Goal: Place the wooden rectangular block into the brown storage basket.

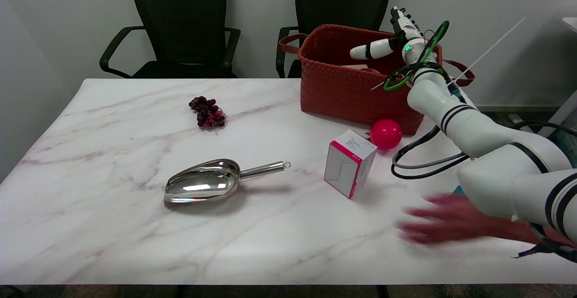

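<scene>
While the right hand [396, 41] hung over the brown storage basket [342, 90], its fingers were spread and it held nothing, so released. The wooden rectangular block [358, 67] was down inside the basket, only a pale sliver of it showing above the near rim around the middle. I'd say the drop was basically done and the step in hand was getting the arm out cleanly.

How I'd do that well: lift straight up first so no finger catches the woven rim or the strap handles, then swing back toward the lower right. The arm's cables looped close to the basket's right end, so a slow pull-back makes sense to avoid dragging the basket. There was also a person's hand [446, 221], blurred, low on the right near the arm, so that path needed watching.

As for the setting, the white marble-look surface [112, 244] took up most of the view, with two black office chairs [180, 23] behind it against a plain light wall. On the surface: a shiny metal scoop [212, 183], a pink-and-white carton [349, 162] standing up, a bunch of dark grapes [207, 112], and a pink ball [386, 134] just beside the basket's front.
</scene>
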Controlling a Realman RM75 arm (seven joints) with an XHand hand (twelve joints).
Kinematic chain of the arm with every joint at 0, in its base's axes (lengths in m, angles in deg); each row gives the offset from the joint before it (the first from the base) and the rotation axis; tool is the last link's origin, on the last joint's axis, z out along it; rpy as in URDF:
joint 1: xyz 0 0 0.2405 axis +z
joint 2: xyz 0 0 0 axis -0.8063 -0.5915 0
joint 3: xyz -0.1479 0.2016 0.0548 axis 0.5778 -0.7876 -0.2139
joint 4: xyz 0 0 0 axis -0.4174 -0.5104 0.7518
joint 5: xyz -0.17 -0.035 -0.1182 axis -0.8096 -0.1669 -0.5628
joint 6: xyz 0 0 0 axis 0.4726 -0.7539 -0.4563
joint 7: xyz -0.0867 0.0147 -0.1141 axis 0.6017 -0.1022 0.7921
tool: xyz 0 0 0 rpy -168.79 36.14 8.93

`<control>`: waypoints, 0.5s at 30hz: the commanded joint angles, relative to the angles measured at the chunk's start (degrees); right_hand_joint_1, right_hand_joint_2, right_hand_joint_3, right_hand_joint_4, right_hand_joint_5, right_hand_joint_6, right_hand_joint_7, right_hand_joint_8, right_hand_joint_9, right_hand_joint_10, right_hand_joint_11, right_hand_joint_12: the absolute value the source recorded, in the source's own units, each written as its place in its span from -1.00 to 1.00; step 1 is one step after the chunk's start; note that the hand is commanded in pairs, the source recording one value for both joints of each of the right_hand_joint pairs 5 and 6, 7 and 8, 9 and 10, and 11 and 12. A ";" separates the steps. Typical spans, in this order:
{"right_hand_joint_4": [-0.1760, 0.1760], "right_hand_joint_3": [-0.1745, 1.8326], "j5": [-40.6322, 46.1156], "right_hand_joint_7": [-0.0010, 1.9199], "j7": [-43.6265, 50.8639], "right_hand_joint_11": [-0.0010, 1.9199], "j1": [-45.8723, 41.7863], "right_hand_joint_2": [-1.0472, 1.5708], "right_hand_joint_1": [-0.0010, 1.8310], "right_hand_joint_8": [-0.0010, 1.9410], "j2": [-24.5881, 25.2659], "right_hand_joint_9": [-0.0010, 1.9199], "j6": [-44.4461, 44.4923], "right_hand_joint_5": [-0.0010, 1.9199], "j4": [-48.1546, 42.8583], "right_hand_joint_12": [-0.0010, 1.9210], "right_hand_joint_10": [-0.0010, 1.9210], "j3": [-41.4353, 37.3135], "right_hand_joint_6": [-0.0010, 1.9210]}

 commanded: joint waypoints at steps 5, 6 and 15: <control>0.00 -0.28 11.07 -0.82 30.14 -0.96 -21.04 -0.07 0.26 -0.82 -8.27 -0.79 6.28 -1.00 -35.55 -0.96 -0.79 -9.62 -1.00; 0.00 -0.26 12.18 -0.81 31.98 -0.95 -22.99 -0.07 0.27 -0.81 -8.71 -0.78 6.72 -1.00 -38.01 -0.95 -0.78 -10.69 -1.00; 0.00 -0.17 20.26 -0.77 49.36 -0.86 -42.63 -0.09 0.32 -0.77 -10.15 -0.73 13.53 -0.93 -59.44 -0.86 -0.73 -22.40 -0.93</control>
